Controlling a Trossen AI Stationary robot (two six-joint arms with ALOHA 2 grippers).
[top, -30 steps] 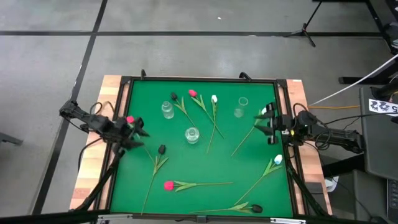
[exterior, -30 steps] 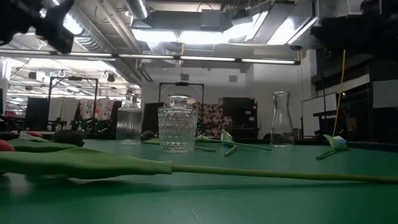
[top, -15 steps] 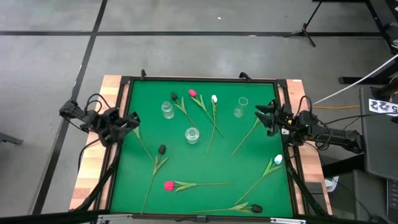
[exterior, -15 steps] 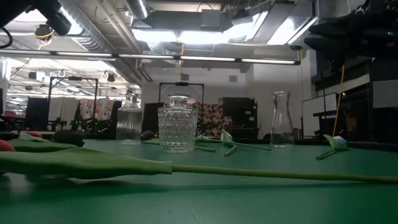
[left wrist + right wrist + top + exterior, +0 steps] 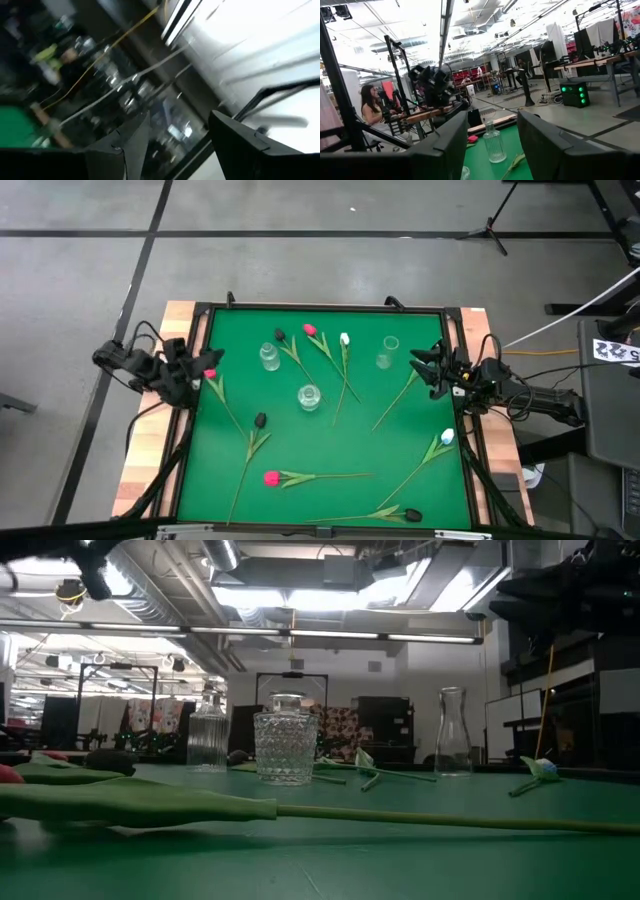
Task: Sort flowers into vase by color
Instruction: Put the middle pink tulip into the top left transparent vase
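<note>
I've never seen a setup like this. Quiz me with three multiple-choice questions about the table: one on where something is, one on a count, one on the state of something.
1. How many glass vases stand on the green table? A two, B three, C five.
2. Where are the tulips? A lying on the table, B standing in the vases, C on the floor.
3. The vases are: A tipped over, B upright and empty, C broken.

Answers: 1 B, the high view shows three. 2 A, every stem lies flat on the green surface. 3 B, the low view shows them standing with nothing inside.
</note>
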